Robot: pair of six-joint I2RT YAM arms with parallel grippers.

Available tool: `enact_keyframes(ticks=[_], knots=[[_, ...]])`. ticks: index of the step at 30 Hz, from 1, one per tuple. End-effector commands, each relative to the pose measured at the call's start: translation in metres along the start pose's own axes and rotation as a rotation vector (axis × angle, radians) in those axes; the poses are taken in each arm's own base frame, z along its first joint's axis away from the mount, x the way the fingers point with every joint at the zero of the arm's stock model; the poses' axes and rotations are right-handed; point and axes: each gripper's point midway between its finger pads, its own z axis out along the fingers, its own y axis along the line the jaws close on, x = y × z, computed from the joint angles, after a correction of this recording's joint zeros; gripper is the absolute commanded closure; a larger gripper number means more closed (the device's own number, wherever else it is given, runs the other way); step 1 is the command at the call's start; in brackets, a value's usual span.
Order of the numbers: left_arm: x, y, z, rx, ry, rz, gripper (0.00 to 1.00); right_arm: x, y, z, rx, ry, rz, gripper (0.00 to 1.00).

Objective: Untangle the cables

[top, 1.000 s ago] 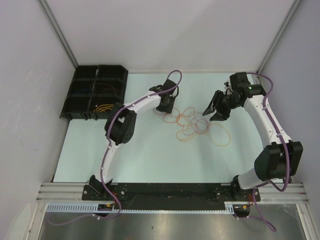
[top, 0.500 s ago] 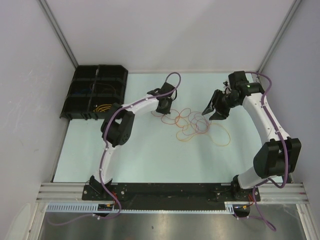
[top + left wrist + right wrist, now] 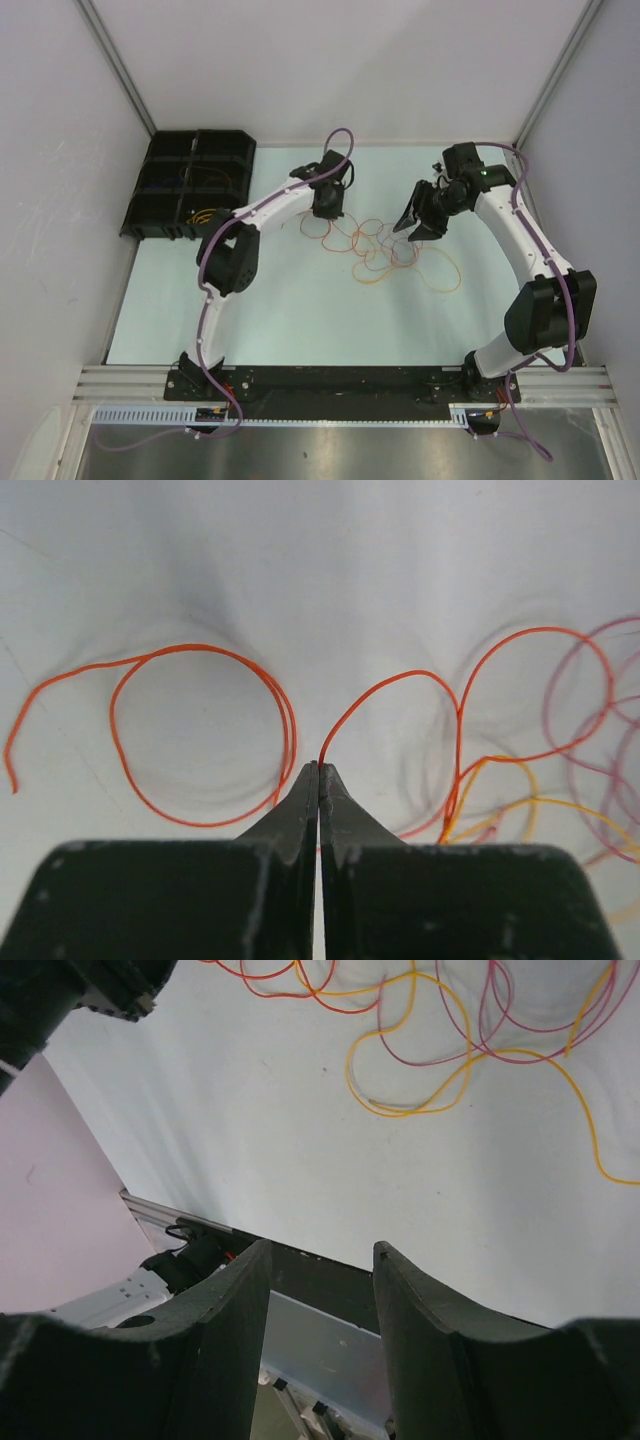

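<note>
The cables (image 3: 385, 250) lie in a loose tangle of orange, yellow and pinkish-purple loops on the pale table between both arms. My left gripper (image 3: 326, 208) is at the tangle's left end. In the left wrist view it (image 3: 320, 768) is shut on an orange cable (image 3: 385, 685) that rises from the fingertips and curves right toward the yellow (image 3: 520, 805) and purple (image 3: 580, 740) loops. My right gripper (image 3: 412, 228) hovers over the tangle's right side. Its jaws (image 3: 320, 1250) stand open with nothing between them, and yellow (image 3: 440, 1060) and pink (image 3: 500, 1020) cables lie beyond them.
A black compartment bin (image 3: 190, 185) sits at the back left with yellow wire (image 3: 207, 215) in it. Grey walls close in the left, back and right. The metal rail (image 3: 340, 380) with the arm bases runs along the near edge.
The left gripper has shut on the orange cable and lifted a little off the table, pulling that end of the tangle. The right arm has shifted slightly left, still open.
</note>
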Motion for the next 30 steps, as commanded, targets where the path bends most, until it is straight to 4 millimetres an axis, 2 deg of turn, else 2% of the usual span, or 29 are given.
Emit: enact_keyframes(ticks=[1,2,5,6,8,9,11,12,14,15,17,20,22,23,27,30], knots=[[-0.052,-0.009,-0.085,0.081,-0.143,-0.109,1.00,-0.008,0.022,-0.003,-0.064,-0.035,-0.037,0.50],[-0.061,-0.009,-0.101,0.095,-0.174,-0.122,1.00,-0.007,0.023,-0.002,-0.068,-0.030,-0.041,0.50],[-0.076,-0.003,-0.125,0.115,-0.214,-0.170,1.00,-0.005,0.027,0.001,-0.084,-0.024,-0.055,0.50],[-0.084,-0.002,-0.141,0.128,-0.241,-0.184,1.00,-0.004,0.028,0.002,-0.091,-0.019,-0.058,0.50],[-0.093,0.002,-0.159,0.135,-0.267,-0.208,1.00,-0.003,0.032,0.002,-0.107,-0.017,-0.071,0.50],[-0.106,0.001,-0.177,0.153,-0.311,-0.219,1.00,-0.002,0.033,0.003,-0.111,-0.015,-0.075,0.50],[-0.115,0.002,-0.195,0.163,-0.342,-0.230,1.00,0.000,0.036,0.003,-0.123,-0.013,-0.083,0.50],[-0.128,0.002,-0.214,0.174,-0.391,-0.240,1.00,0.001,0.036,0.003,-0.125,-0.013,-0.088,0.50],[-0.138,0.003,-0.235,0.187,-0.431,-0.247,1.00,0.003,0.037,0.004,-0.132,-0.007,-0.094,0.50],[-0.149,0.002,-0.255,0.205,-0.480,-0.251,1.00,0.004,0.038,0.004,-0.135,-0.007,-0.097,0.50],[-0.159,0.004,-0.278,0.222,-0.536,-0.252,1.00,0.005,0.038,0.004,-0.140,-0.006,-0.103,0.50],[-0.177,0.008,-0.323,0.268,-0.654,-0.261,1.00,0.006,0.041,0.004,-0.153,-0.005,-0.111,0.50],[-0.184,0.018,-0.345,0.265,-0.716,-0.275,1.00,0.007,0.042,0.004,-0.157,-0.004,-0.115,0.50],[-0.189,0.022,-0.366,0.276,-0.772,-0.286,1.00,0.008,0.044,0.004,-0.161,-0.002,-0.120,0.50],[-0.198,0.044,-0.390,0.273,-0.840,-0.339,1.00,0.009,0.046,0.004,-0.169,-0.002,-0.128,0.50],[-0.202,0.053,-0.406,0.317,-0.862,-0.368,1.00,0.011,0.049,0.004,-0.180,0.000,-0.135,0.50]])
